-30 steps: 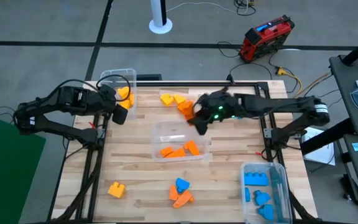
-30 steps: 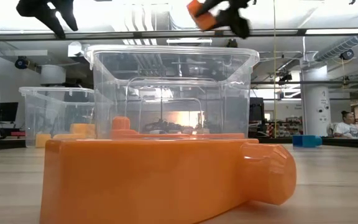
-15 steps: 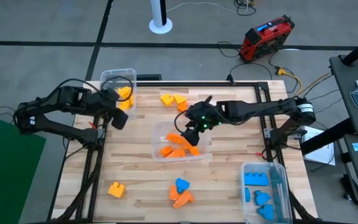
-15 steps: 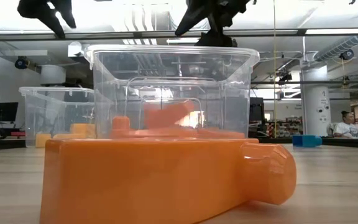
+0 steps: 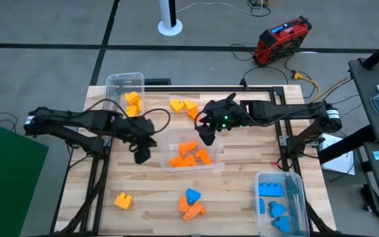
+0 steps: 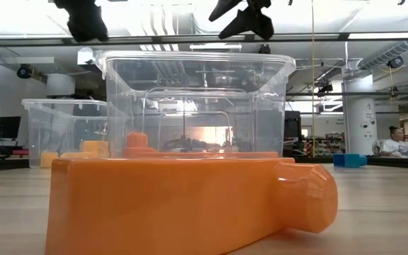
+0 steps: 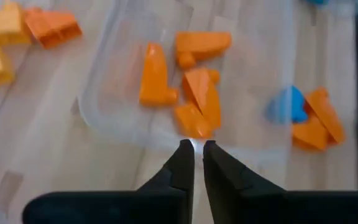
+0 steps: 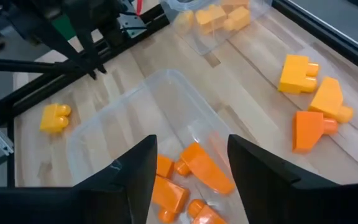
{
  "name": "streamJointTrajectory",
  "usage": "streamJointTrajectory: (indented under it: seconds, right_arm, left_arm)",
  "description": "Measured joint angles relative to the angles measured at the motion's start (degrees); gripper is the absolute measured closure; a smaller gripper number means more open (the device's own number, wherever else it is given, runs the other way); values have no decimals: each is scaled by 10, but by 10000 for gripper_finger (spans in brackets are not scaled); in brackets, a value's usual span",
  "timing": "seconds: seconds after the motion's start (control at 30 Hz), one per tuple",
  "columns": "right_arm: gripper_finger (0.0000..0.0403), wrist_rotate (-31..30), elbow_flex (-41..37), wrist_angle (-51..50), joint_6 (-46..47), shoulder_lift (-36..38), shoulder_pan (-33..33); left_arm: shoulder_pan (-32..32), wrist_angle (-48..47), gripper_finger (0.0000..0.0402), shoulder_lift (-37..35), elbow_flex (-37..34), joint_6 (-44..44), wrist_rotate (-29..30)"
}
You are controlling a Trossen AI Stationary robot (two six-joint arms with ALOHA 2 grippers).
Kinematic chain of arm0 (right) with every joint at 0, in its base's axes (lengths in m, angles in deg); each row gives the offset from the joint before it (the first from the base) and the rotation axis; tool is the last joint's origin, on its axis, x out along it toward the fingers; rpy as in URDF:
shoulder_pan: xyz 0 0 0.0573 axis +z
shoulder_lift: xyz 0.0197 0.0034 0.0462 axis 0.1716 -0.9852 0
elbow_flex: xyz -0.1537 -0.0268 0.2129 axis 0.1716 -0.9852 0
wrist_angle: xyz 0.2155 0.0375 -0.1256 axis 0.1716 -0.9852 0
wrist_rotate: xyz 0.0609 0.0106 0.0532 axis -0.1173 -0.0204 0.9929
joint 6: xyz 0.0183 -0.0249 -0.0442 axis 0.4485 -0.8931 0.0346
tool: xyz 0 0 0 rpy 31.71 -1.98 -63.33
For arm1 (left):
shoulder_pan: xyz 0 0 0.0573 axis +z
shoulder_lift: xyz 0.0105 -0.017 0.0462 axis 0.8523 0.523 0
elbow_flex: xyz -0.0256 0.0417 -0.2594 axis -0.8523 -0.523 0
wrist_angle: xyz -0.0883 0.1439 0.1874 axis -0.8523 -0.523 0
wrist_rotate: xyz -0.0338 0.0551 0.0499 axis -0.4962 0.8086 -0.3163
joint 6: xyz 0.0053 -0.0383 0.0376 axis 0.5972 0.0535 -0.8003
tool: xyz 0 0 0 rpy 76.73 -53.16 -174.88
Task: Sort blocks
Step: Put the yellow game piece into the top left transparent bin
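Note:
Several orange blocks (image 5: 189, 156) lie in the clear middle bin (image 5: 164, 164). My right gripper (image 5: 206, 133) hangs open and empty over that bin's far right part; its wrist view looks down on the blocks (image 8: 191, 169). My left gripper (image 5: 141, 155) is shut and empty, above the table just left of the same bin (image 7: 104, 106). Yellow blocks (image 5: 132, 103) sit in the far-left bin. Two yellow blocks (image 5: 182, 104) and an orange one (image 5: 195, 114) lie loose on the far side. A yellow block (image 5: 123, 200), a blue one (image 5: 192, 195) and orange ones (image 5: 191, 209) lie near the front.
A clear bin with blue blocks (image 5: 279, 203) stands at the near right corner. The far-left bin (image 5: 125, 80) overhangs the table's far edge. In the low view an orange block (image 6: 190, 202) fills the foreground before the middle bin (image 6: 197, 106). A person sits far off in the room.
My right gripper has opened over the middle bin, and its orange block has dropped in among the others. My left gripper has gone from the far-left bin toward the near edge and the right, up to the middle bin's left side, and has shut on nothing.

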Motion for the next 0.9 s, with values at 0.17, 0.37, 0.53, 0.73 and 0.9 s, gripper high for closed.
streamJointTrajectory:
  seconds: [0.17,0.37,0.53,0.73,0.9]
  right_arm:
    - [226,0,0,-1,7,-1,0]
    - [241,0,0,-1,12,-4,0]
    - [253,0,0,-1,14,-4,0]
    - [267,0,0,0,18,-4,0]
    - [277,0,0,0,18,-4,0]
  left_arm:
    - [5,40,399,25,-24,-21,23]
    - [9,43,401,58,-30,-31,39]
    - [12,43,401,76,-33,-36,61]
    - [24,50,401,82,-33,-36,99]
    - [39,49,401,82,-34,-38,99]
